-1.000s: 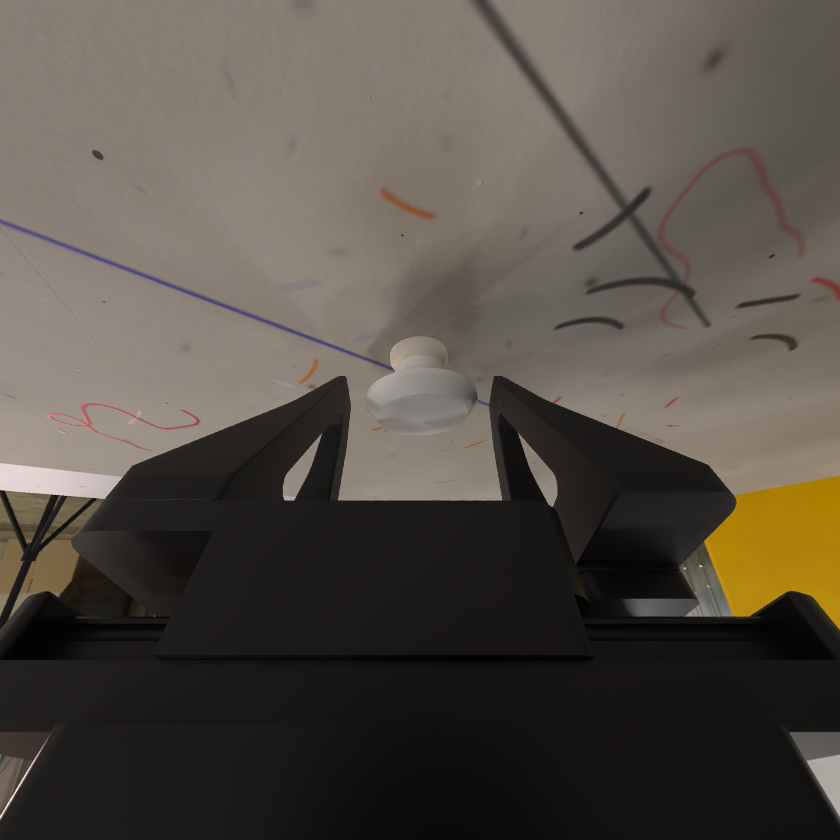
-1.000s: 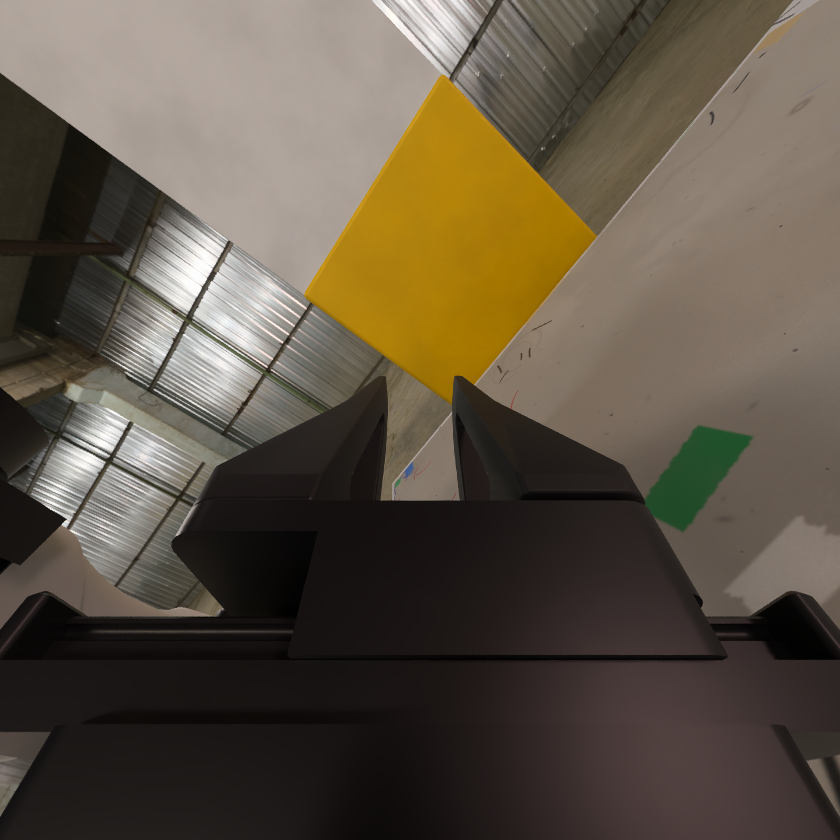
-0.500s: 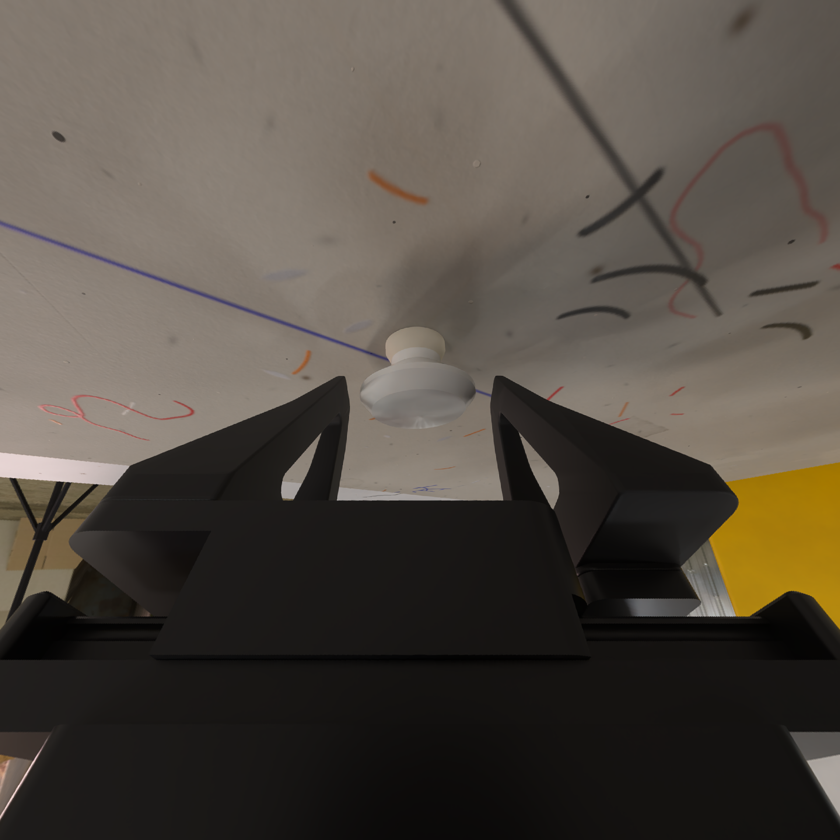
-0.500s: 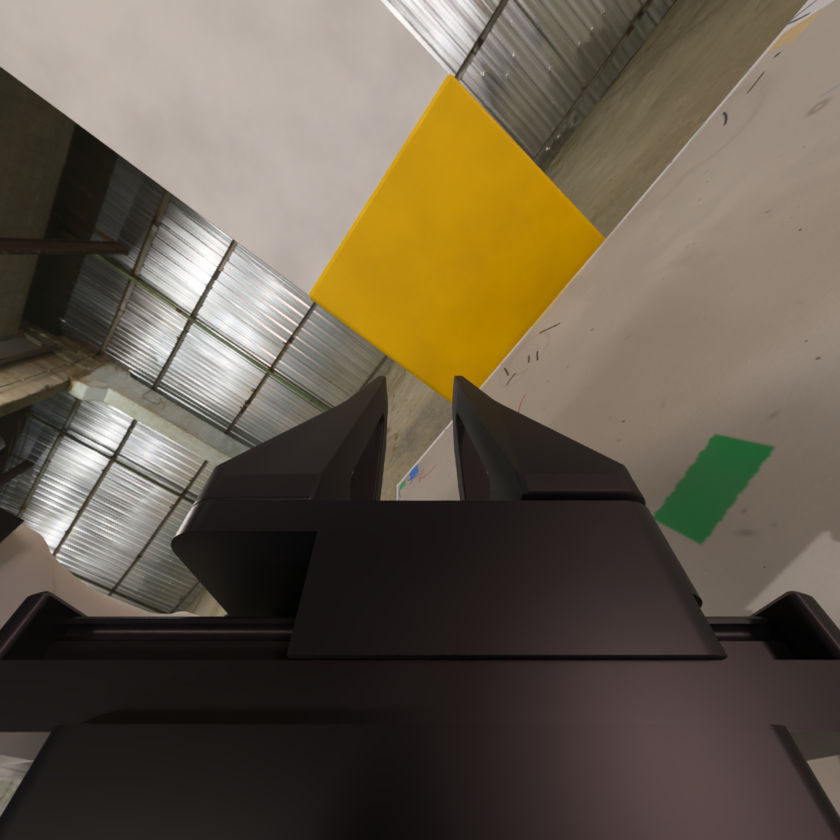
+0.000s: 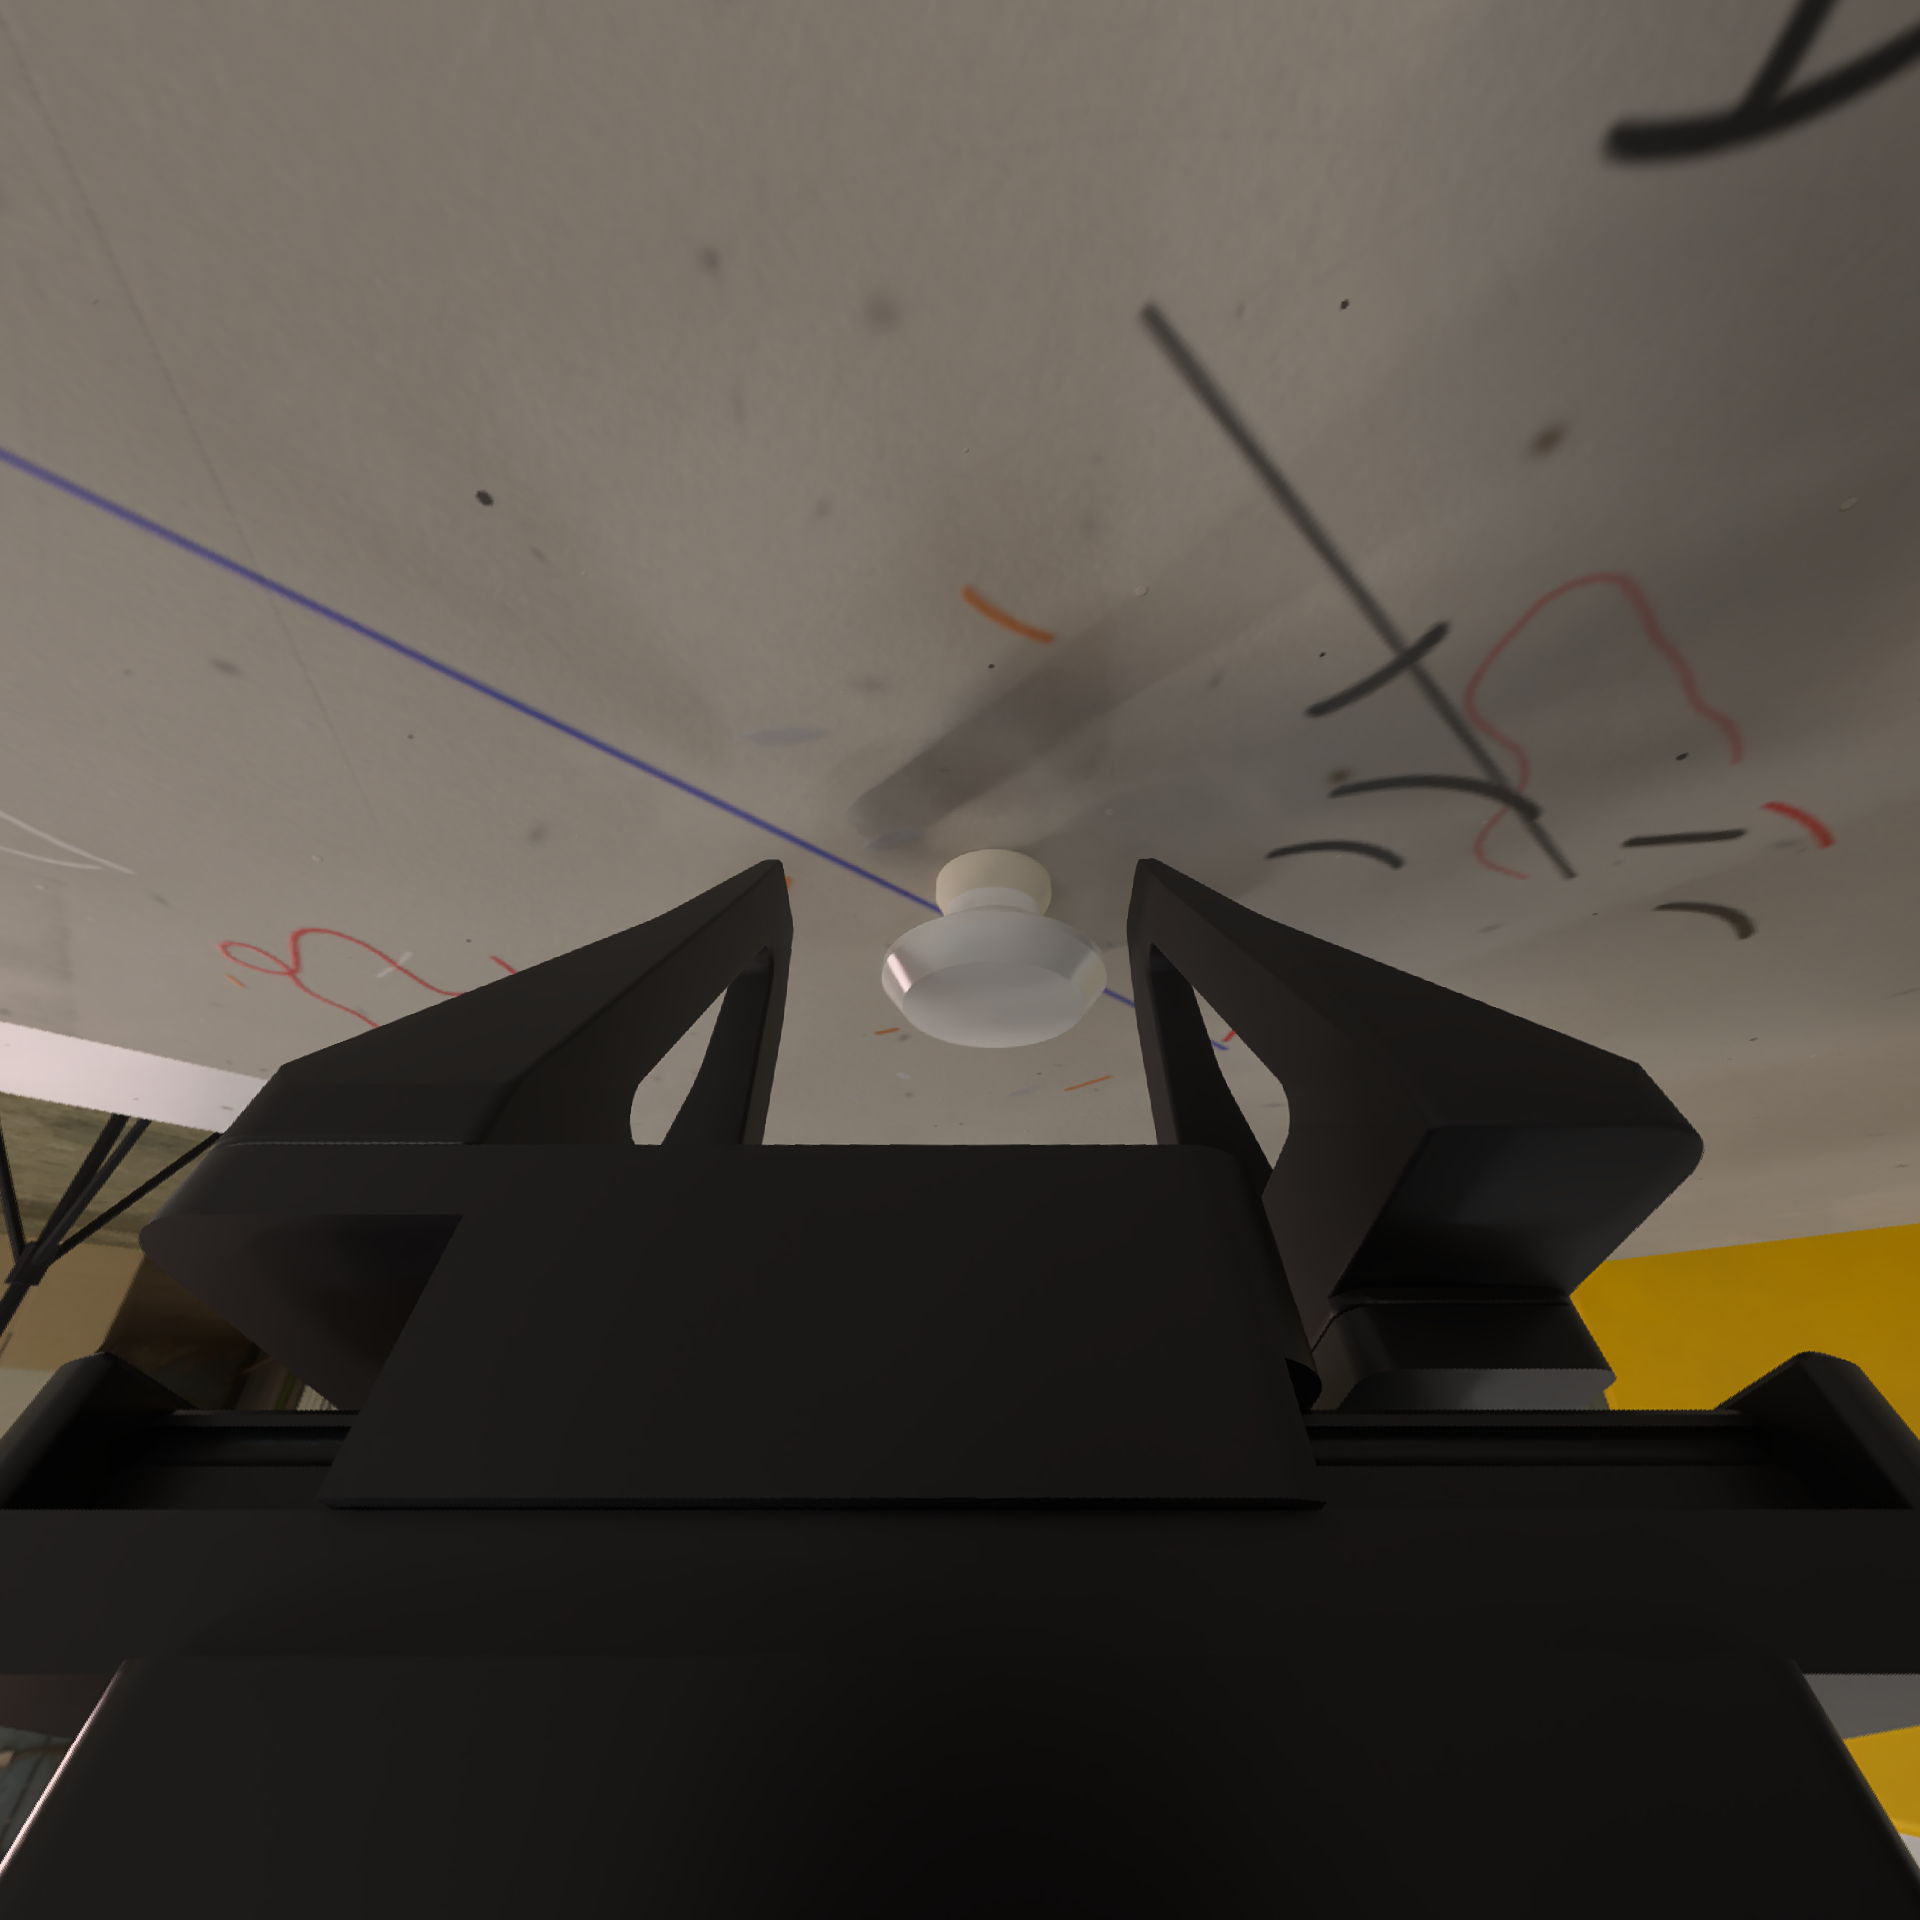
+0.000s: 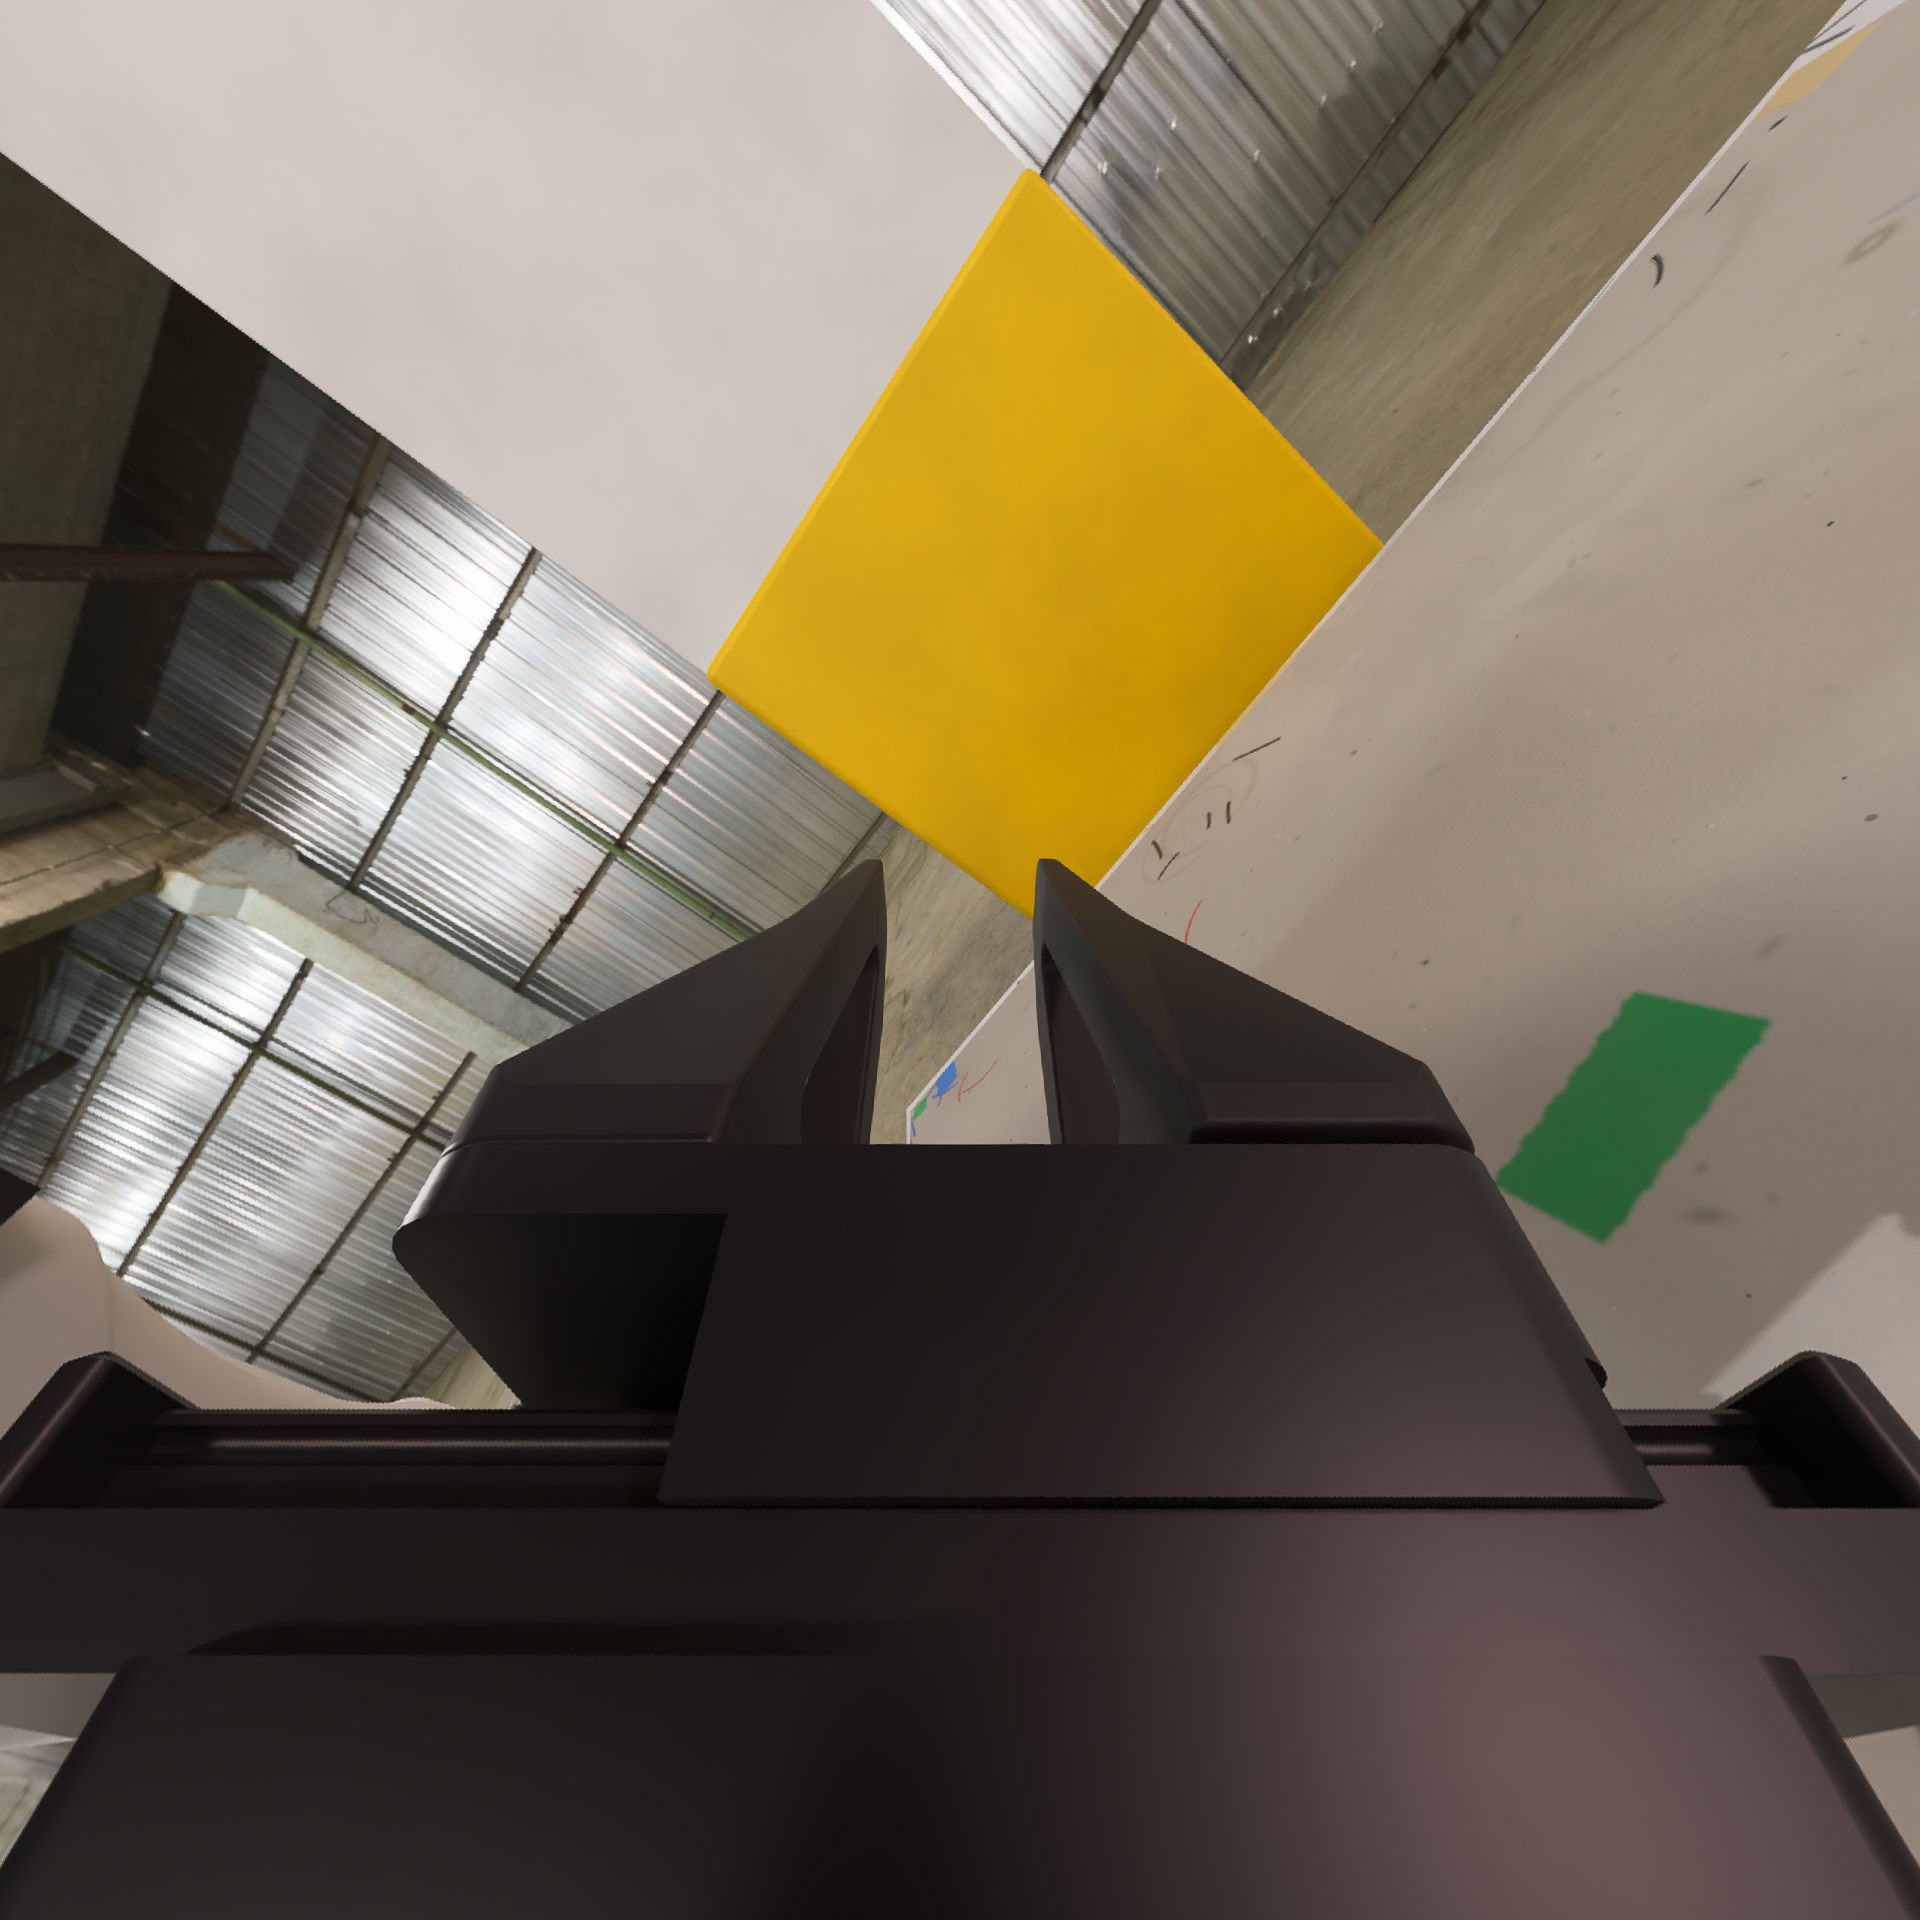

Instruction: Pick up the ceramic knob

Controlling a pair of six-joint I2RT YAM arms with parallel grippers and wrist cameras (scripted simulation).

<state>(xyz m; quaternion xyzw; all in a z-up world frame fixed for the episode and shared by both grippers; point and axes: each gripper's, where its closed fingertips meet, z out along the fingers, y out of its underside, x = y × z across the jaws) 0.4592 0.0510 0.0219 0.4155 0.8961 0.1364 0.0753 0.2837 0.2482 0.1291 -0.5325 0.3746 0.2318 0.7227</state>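
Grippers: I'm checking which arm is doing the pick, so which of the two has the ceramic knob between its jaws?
The left gripper: the white ceramic knob sits between its open jaws, untouched. The right gripper frames nothing.

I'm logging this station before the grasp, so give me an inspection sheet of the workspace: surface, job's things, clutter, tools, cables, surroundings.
Surface: pale tabletop, scuffed, with blue, black, red and orange pen marks; a green patch in the right wrist view.
Job's things: white ceramic knob, narrow stem against the tabletop, broad cap facing the camera.
Clutter: nothing seen.
Tools: left tool open, fingers either side of the knob with gaps, not touching. Right tool empty, fingers a narrow gap apart, away from the knob.
Cables: nothing seen.
Surroundings: yellow panel, corrugated metal wall, concrete floor.
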